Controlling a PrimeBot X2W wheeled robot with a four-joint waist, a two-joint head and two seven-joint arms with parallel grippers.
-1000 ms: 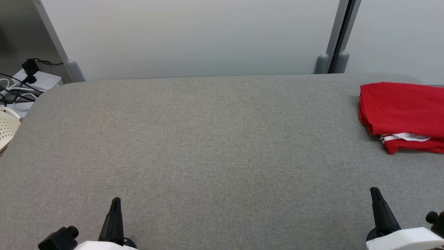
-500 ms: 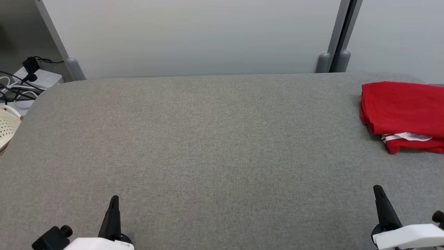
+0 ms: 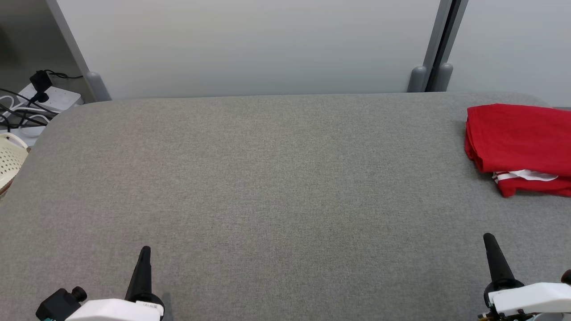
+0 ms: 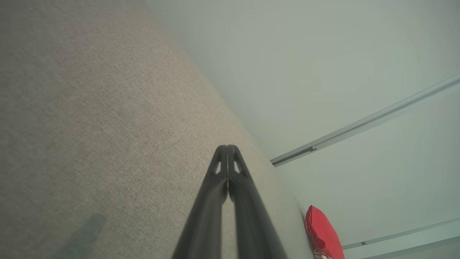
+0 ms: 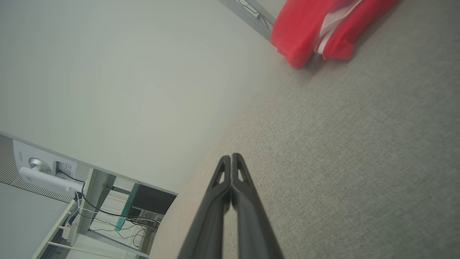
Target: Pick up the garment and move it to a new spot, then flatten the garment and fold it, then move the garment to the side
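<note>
Grey woven fabric covers the wide table before you and takes up most of the head view. Behind it, at 12 o'clock, stands a pale wall panel, with a dark upright seam toward 1 o'clock.

The red garment lies folded on the table at about 2 o'clock, near the back edge, and the view's right border cuts it off. A strip of white trim shows between its layers on the near side. In the left wrist view the garment is a small red shape at 5 o'clock. In the right wrist view the garment rests on the fabric at 1 o'clock. Neither claw touches it.

Your left gripper sits low at 7 o'clock, its two dark fingers pressed together tip to tip and holding nothing. Your right gripper sits low at 5 o'clock, likewise clenched and empty, well apart from the garment at its 12 o'clock.

Off the table's left end, at 9 o'clock, you can see the edge of a cream perforated basket. At 10 o'clock a white power strip carries black cables.
</note>
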